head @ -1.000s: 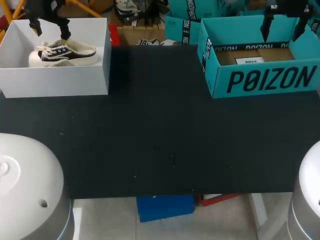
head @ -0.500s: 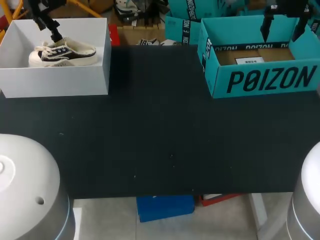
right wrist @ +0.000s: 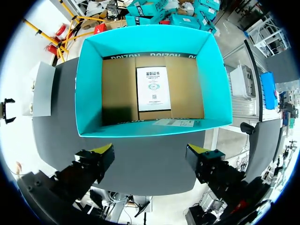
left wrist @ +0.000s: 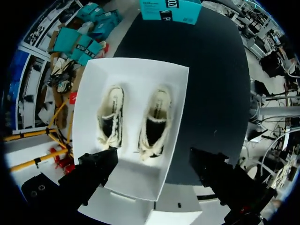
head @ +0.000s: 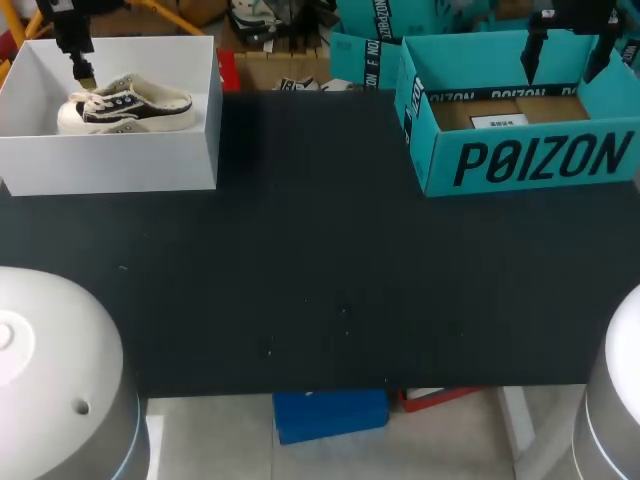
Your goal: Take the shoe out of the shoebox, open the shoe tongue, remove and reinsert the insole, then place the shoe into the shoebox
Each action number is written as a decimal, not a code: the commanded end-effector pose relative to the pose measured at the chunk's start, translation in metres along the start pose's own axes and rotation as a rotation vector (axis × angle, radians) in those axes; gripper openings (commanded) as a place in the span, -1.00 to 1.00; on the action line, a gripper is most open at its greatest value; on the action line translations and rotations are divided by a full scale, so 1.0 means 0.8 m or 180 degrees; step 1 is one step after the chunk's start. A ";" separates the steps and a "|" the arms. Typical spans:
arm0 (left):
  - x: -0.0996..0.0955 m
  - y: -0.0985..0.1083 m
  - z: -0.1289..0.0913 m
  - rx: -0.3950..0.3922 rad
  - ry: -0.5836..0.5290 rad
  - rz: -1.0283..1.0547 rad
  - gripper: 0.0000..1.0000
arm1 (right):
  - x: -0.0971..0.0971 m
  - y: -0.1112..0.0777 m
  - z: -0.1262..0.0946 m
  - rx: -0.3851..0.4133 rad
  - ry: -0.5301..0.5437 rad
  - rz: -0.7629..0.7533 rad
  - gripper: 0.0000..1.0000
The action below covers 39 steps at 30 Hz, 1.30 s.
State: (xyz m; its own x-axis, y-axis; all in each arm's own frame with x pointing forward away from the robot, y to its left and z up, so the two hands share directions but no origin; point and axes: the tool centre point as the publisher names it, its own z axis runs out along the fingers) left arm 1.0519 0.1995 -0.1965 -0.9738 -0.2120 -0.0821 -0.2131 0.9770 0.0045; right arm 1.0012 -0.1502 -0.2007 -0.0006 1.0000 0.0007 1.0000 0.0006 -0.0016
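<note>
Task barely begun: shoes [left wrist: 155, 121] lie untouched in the white box [left wrist: 136, 65].
My left hand [left wrist: 152, 152] hangs just above them, fingers apart and empty; my right hand [right wrist: 150, 149], likewise apart, hovers over the teal shoebox [right wrist: 91, 93]. Every step remains.

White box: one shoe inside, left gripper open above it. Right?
Not quite. The white box holds two shoes, one beside the other, as the left wrist view shows. The rest stands: the left gripper is open above it.
</note>
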 end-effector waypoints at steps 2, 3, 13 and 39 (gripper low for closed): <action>-0.028 0.003 0.009 -0.0121 0.0311 0.0709 1.00 | 0.000 0.000 -0.001 0.0001 -0.0002 0.0001 1.00; -0.029 0.001 0.011 -0.0080 0.0196 0.0574 1.00 | 0.000 0.000 -0.001 0.0001 -0.0002 0.0001 1.00; -0.029 0.001 0.011 -0.0080 0.0196 0.0574 1.00 | 0.000 0.000 -0.001 0.0001 -0.0002 0.0001 1.00; -0.025 -0.049 0.135 0.0021 0.0152 0.0012 1.00 | 0.000 0.000 -0.001 0.0001 -0.0002 0.0001 1.00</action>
State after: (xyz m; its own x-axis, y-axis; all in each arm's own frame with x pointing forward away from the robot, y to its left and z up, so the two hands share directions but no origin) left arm 1.0790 0.1727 -0.2874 -0.9784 -0.2020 -0.0446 -0.2016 0.9794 -0.0125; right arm 1.0013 -0.1502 -0.2005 -0.0008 1.0000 0.0003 1.0000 0.0008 -0.0013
